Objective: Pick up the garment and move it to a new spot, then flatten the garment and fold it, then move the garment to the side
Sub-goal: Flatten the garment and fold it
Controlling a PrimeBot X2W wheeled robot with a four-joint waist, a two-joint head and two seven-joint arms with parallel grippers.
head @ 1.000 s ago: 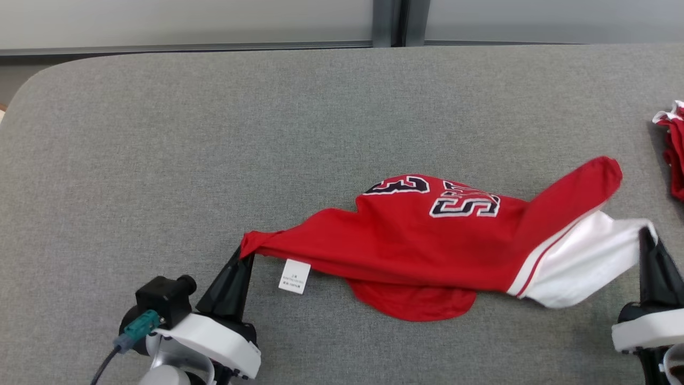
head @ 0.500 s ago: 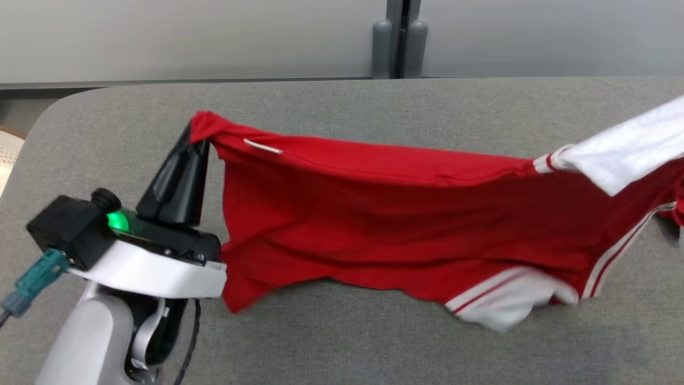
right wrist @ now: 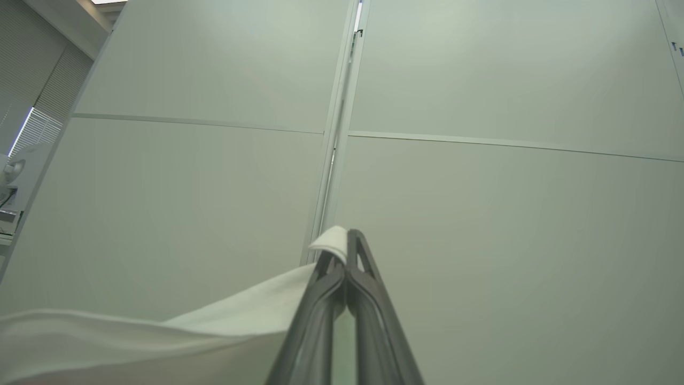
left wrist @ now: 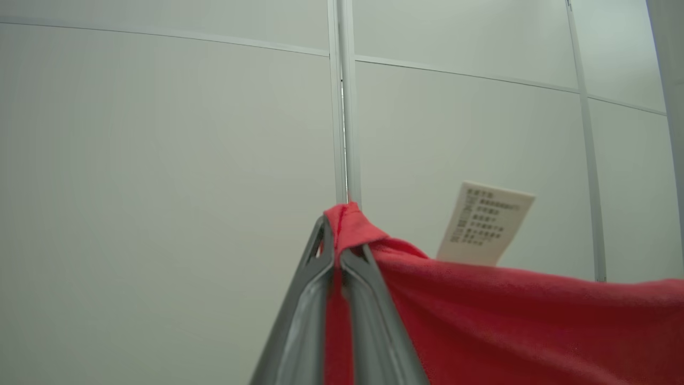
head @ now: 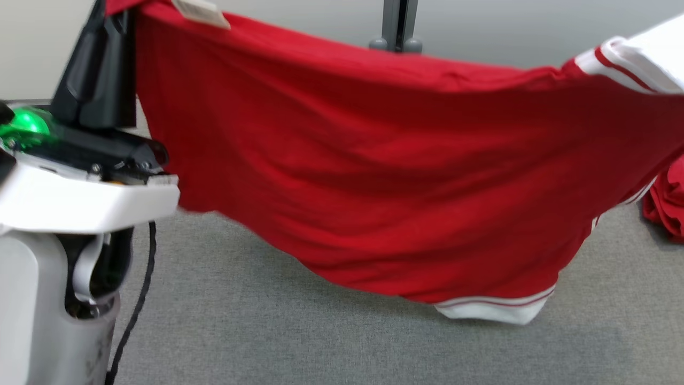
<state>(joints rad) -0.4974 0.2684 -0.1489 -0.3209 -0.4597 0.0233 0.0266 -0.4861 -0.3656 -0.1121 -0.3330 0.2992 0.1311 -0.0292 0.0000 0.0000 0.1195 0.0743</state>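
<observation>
Left gripper (left wrist: 336,235) and right gripper (right wrist: 347,240) both clenched on the red-and-white fabric jersey (head: 374,176), stretched left-to-right in the air, hem hanging toward grey felt table (head: 256,337).

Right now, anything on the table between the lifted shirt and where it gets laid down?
Nothing visible on the bare table in front of the shirt. Another red garment lies at the far right, beside the hanging side; lay down left of it. The shirt hides the table behind it.
</observation>
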